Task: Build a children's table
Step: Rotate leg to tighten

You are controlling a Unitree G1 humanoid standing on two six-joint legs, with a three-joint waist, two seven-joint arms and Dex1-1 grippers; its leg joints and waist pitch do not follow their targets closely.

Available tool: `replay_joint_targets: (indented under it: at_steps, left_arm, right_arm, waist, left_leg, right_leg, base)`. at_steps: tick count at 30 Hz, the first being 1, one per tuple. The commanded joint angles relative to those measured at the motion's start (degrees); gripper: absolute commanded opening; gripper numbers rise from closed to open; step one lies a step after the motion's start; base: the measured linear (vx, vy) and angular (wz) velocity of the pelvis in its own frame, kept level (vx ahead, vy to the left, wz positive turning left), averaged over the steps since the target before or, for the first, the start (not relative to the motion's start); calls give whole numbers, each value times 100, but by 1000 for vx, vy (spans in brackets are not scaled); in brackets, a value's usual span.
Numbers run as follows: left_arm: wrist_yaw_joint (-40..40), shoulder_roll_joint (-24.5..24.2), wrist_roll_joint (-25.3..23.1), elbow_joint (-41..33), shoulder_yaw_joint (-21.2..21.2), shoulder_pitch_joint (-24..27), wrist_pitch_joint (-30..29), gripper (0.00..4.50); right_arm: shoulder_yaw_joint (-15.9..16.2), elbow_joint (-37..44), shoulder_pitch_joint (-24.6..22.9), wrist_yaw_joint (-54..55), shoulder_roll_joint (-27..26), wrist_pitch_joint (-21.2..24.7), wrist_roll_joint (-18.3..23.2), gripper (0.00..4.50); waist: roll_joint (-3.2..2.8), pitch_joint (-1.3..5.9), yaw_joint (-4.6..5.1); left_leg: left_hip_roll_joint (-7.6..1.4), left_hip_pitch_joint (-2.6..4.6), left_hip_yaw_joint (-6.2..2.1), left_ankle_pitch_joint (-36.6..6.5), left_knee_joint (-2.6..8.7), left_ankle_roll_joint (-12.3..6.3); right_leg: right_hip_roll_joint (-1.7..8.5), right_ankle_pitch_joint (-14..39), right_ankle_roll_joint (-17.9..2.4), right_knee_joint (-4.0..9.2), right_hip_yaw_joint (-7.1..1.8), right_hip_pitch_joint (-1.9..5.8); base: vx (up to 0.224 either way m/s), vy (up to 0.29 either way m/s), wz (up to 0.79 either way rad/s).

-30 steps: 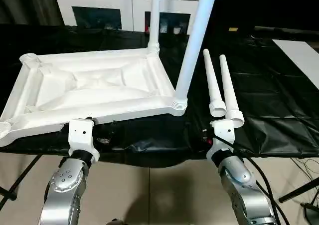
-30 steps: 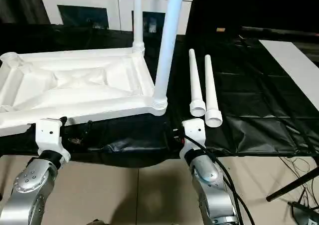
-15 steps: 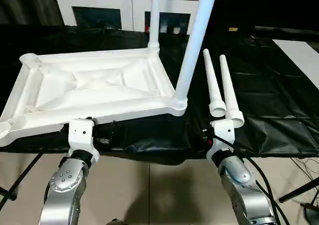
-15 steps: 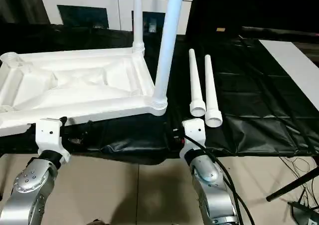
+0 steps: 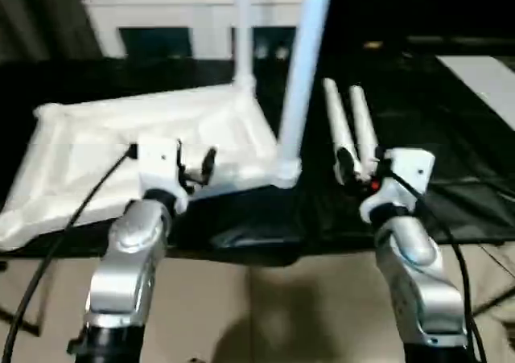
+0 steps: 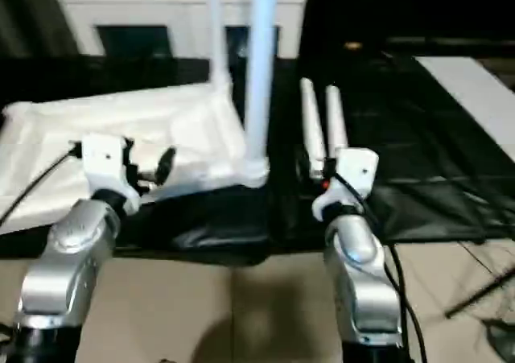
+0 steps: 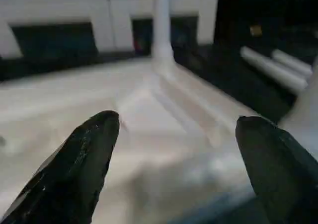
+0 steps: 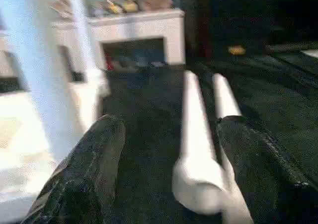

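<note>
The white table top point(image 5: 80, 146) lies upside down on the black-covered bench, ribbed side up. Two legs stand in its right-hand sockets, a far one point(image 5: 242, 33) and a near one point(image 5: 302, 65). Two loose legs point(image 5: 336, 125) point(image 5: 364, 129) lie side by side to the right, wide ends toward me. My left gripper point(image 7: 176, 124) is open, hovering over the top's near edge with nothing between its fingers point(image 7: 84, 159). My right gripper point(image 8: 171, 129) is open just before the wide end of the loose leg point(image 8: 196, 134) nearer the top, which lies in line with the gap.
A white cabinet with glass doors point(image 5: 193, 13) stands behind the bench. The black sheet point(image 5: 451, 138) runs on to the right, with a white board point(image 5: 487, 73) at its far right. Bare floor lies below the bench's front edge.
Both arms have risen from just above the bench's front edge. The left gripper is now over the table top's near edge and the right one at the loose legs' wide ends.
</note>
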State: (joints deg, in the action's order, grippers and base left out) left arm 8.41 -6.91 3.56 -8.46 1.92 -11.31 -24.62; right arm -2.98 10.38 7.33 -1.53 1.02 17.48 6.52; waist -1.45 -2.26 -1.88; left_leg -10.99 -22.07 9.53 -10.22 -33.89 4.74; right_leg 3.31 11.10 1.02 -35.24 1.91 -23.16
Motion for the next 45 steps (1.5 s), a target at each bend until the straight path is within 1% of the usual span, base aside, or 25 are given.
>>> replay_joint_targets:
  at_steps: [1,3,8,9,10,11,12,13,14,16,17,19,23,24,25,26,27,31,32,35,38,41,42,43,45]
  left_arm:
    - [-44,-31,-20,-25,49,-66,-132,419]
    - [-117,-20,-28,-91,95,-127,-287,419]
    - [-27,79,264,-212,174,69,-379,436]
    - [27,82,305,-225,168,138,-316,445]
    - [133,87,381,-239,163,277,-194,450]
    - [231,78,423,-239,156,431,-15,450]
    - [271,62,401,-239,142,572,173,450]
    - [290,64,399,-230,148,649,304,450]
    - [309,65,396,-222,155,721,428,450]
    - [333,78,398,-222,178,828,611,450]
    - [431,60,419,-217,198,1027,903,450]
    - [445,-23,338,-261,149,1104,979,450]
    - [407,-69,341,-542,162,977,952,450]
    - [295,-90,174,-550,99,804,1032,450]
    - [207,-128,12,-527,34,725,1043,450]
    - [115,-196,-203,-470,-61,640,1015,450]
    - [128,-209,-225,-455,-83,624,1025,450]
    - [133,-246,-233,-266,-109,486,865,450]
    - [60,-219,-191,-222,-40,434,844,450]
    - [189,-201,2,-238,25,415,822,450]
    - [154,-141,30,-259,64,447,841,450]
    - [167,-116,15,-302,27,543,883,450]
    - [171,-98,4,-309,12,629,922,450]
    - [162,-90,1,-306,-1,676,948,450]
    - [148,-101,-28,-296,-20,735,977,450]
  right_arm:
    - [43,129,26,-21,-29,202,53,332]
    - [41,275,21,-11,-25,444,32,332]
    - [111,330,68,-59,168,770,7,332]
    - [124,316,80,-101,195,792,18,349]
    - [171,262,100,-198,263,833,11,360]
    - [264,170,102,-298,363,863,-72,360]
    - [352,80,87,-415,457,837,-137,370]
    - [391,26,66,-462,490,803,-173,379]
    - [428,-25,45,-507,521,772,-207,391]
    - [487,-83,8,-584,562,738,-230,401]
    - [575,-196,-99,-693,587,541,-236,414]
    - [597,-239,-186,-753,571,337,-196,429]
    - [593,-320,-199,-526,534,-96,-359,444]
    - [620,-434,-135,-228,537,-403,-673,444]
    - [639,-465,-101,-136,554,-358,-790,444]
    - [633,-462,-73,-252,538,-188,-691,444]
    - [627,-430,-82,-383,529,-139,-570,444]
    - [587,-205,-179,-769,394,-27,-88,444]
    - [637,-174,-187,-860,410,-9,-37,444]
    - [718,-180,-176,-879,456,60,-102,444]
    - [873,-276,-150,-930,516,-94,-247,444]
    - [933,-304,-145,-971,558,-159,-336,444]
    - [924,-306,-138,-967,564,-181,-356,444]
    - [909,-299,-135,-974,569,-183,-350,444]
    - [886,-308,-122,-994,568,-169,-320,444]
  waist:
    - [8,336,-25]
    - [36,323,-13]
    - [55,300,-29]
    - [181,299,-15]
    - [231,292,-25]
    - [146,288,-43]
    - [254,291,-30]
    - [190,287,-41]
    - [268,287,-35]
    - [270,269,-44]
    - [367,255,-36]
    - [386,245,-56]
    - [390,235,-82]
    - [345,231,-96]
    - [369,222,-82]
    - [291,235,-88]
    - [335,233,-71]
    - [307,270,-80]
    - [244,272,-85]
    - [267,276,-77]
    - [252,228,-62]
    - [263,111,1]
    - [324,85,-39]
    - [324,64,-8]
    - [271,57,-18]
  left_leg:
    - [-95,9,-72,-1195,390,63]
    - [-98,31,-44,-1118,378,-45]
    - [-118,61,-30,-1255,391,-82]
    - [-120,51,-15,-1268,386,-107]
    - [-118,30,-21,-1254,392,-126]
    - [-128,52,-15,-1279,394,-105]
    - [-143,42,-18,-1290,397,-115]
    - [-150,58,-24,-1348,415,-56]
    - [-156,67,-17,-1390,403,-74]
    - [-172,78,-32,-1531,433,-13]
    - [-176,78,-25,-1698,441,-15]
    - [-184,95,-32,-1828,449,-8]
    - [-201,105,-45,-1908,473,89]
    - [-195,114,-46,-1898,469,113]
    - [-194,105,-41,-1902,472,138]
    - [-173,123,-55,-1919,468,182]
    - [-171,115,-49,-1948,467,162]
    - [-175,92,-51,-1645,438,82]
    - [-173,83,-61,-1556,442,87]
    - [-171,95,-49,-1495,429,79]
    - [-183,210,-57,-2431,474,157]
    - [-132,494,-73,-3659,452,62]
    - [-1,-86,-224,-3504,558,-303]
    - [67,7,-224,-3295,398,-443]
    - [43,-64,-249,-2847,238,-501]
  right_leg:
    - [300,1284,-388,471,-214,242]
    - [277,775,-613,447,-189,227]
    - [289,1153,-659,477,-189,212]
    - [286,1207,-631,494,-185,222]
    - [303,1289,-607,480,-184,244]
    - [313,1396,-579,489,-199,205]
    - [304,1397,-555,513,-187,212]
    - [310,1399,-542,491,-194,203]
    - [307,1400,-538,517,-194,181]
    - [313,1456,-534,513,-196,178]
    - [319,1600,-483,541,-198,169]
    - [337,1796,-444,542,-203,147]
    - [328,1749,-431,529,-202,135]
    - [327,1656,-435,522,-208,127]
    - [313,1657,-421,540,-207,115]
    - [301,1527,-414,503,-207,142]
    - [293,1510,-392,516,-205,150]
    - [313,1009,-550,451,-218,197]
    - [309,831,-628,426,-211,210]
    - [304,686,-743,420,-206,224]
    - [295,1791,-671,497,-169,230]
    - [223,3683,-440,764,-11,168]
    - [469,4682,69,757,275,710]
    - [669,5182,90,934,352,698]
    - [892,5442,-30,1093,562,924]
  base:
    - [0,0,0]
    - [0,0,0]
    - [0,0,0]
    - [0,0,0]
    - [0,0,0]
    - [0,0,0]
    - [0,0,0]
    - [0,0,0]
    - [0,0,0]
    - [0,0,0]
    - [0,0,0]
    - [0,0,0]
    - [0,0,0]
    - [0,0,0]
    - [0,0,0]
    - [0,0,0]
    - [0,0,0]
    - [0,0,0]
    - [0,0,0]
    - [0,0,0]
    - [0,0,0]
    - [0,0,0]
    - [0,0,0]
    - [19,31,34]
    - [55,43,50]
